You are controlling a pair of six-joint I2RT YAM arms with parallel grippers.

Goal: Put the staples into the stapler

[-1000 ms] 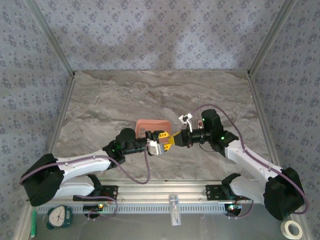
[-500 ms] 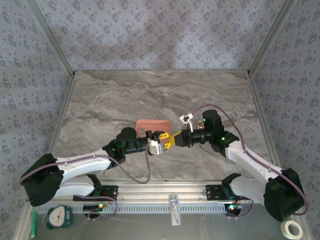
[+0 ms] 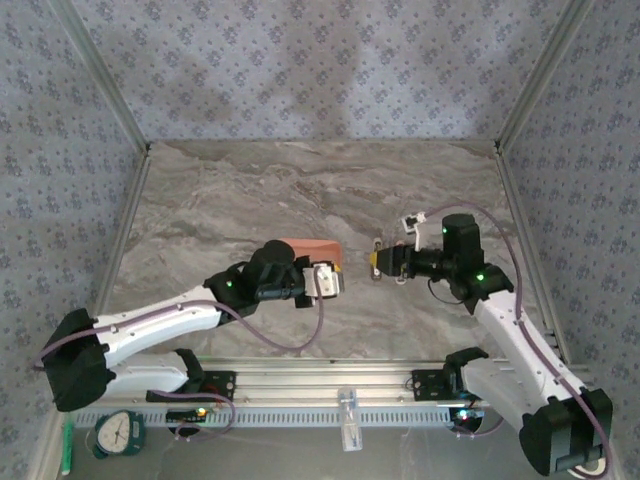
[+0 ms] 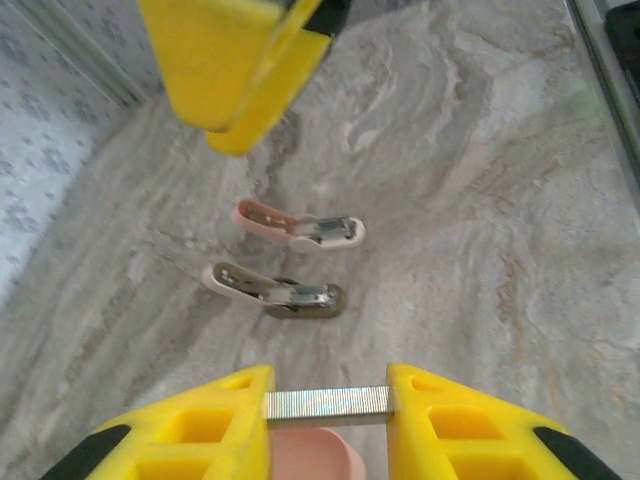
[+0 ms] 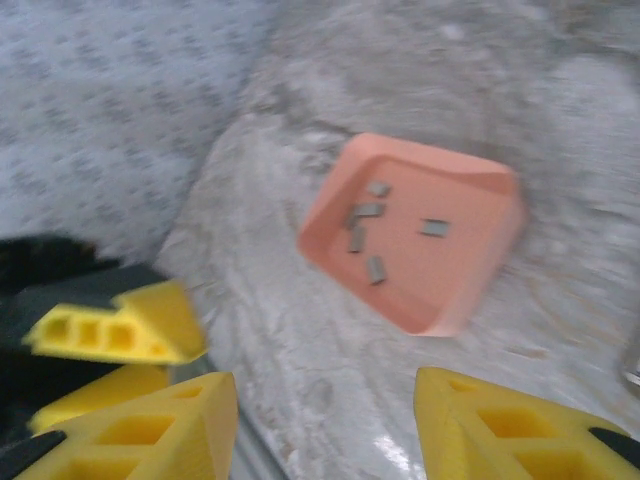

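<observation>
While left gripper (image 4: 327, 392) clenches a staple strip (image 4: 327, 405) at lower centre, the stapler (image 4: 318, 230) lies open on the table (image 4: 500, 250) mid-frame. Right gripper (image 5: 322, 395) spread, empty; loose staples (image 5: 372, 228) in pink tray (image 5: 455, 275), upper right.

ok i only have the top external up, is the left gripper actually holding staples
observer: Yes. The left wrist view shows a grey strip of staples pinched between the fingers of the left gripper.
operator: and is anything in the tray
observer: The right wrist view shows about five short grey staple pieces lying loose in the pink tray.
operator: right gripper carrying anything
observer: No. The right gripper is open, with nothing between its fingers.
</observation>
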